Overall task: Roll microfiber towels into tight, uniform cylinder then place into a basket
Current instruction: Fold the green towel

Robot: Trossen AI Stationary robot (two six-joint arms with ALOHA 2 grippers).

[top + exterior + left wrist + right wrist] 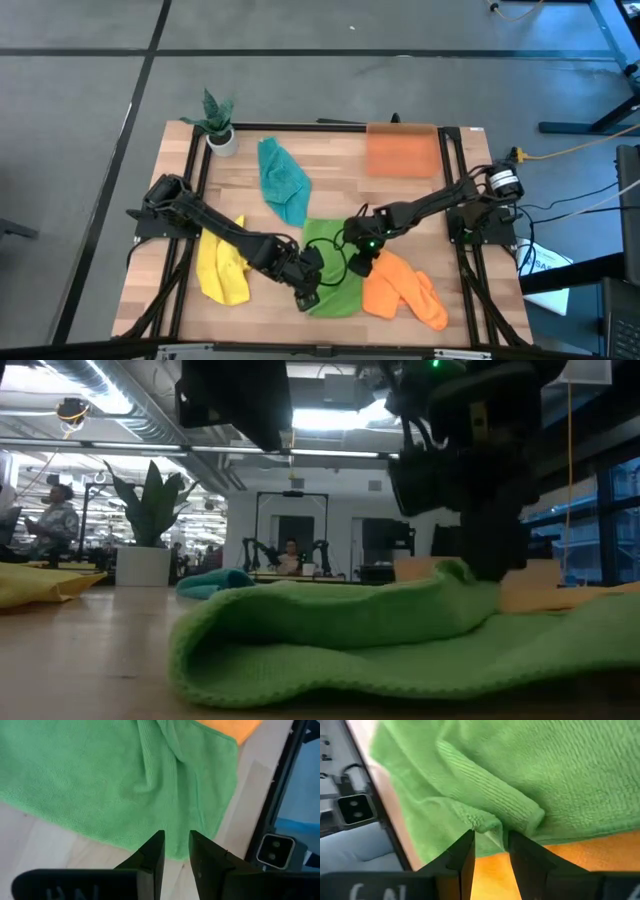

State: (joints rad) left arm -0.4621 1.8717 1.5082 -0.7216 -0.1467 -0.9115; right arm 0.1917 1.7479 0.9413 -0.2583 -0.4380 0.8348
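The bright green towel (330, 262) lies spread at the table's near middle, with its near edge folded over (210, 650). My right gripper (358, 266) is part open at a raised fold at its right side. My left gripper (308, 298) hovers over the towel's near left edge (150, 842), its fingers a little apart, holding nothing. The orange towel (402, 288) lies crumpled right of the green one, partly under it. The yellow towel (222, 268) lies at the near left and the teal towel (282, 182) at the far middle. The orange basket (401, 150) stands at the far right. My right gripper is at a bunched fold at the green towel's edge (487, 827) with its two fingers apart, coming from above. The fold is raised into a hump (450, 575) below the gripper. The rest of the towel lies on the table and over the orange towel (560, 870).
A small potted plant (220, 125) stands at the far left corner. Black frame rails (195, 175) run along both sides of the wooden table. Bare wood shows between the teal towel and the basket (335, 175).
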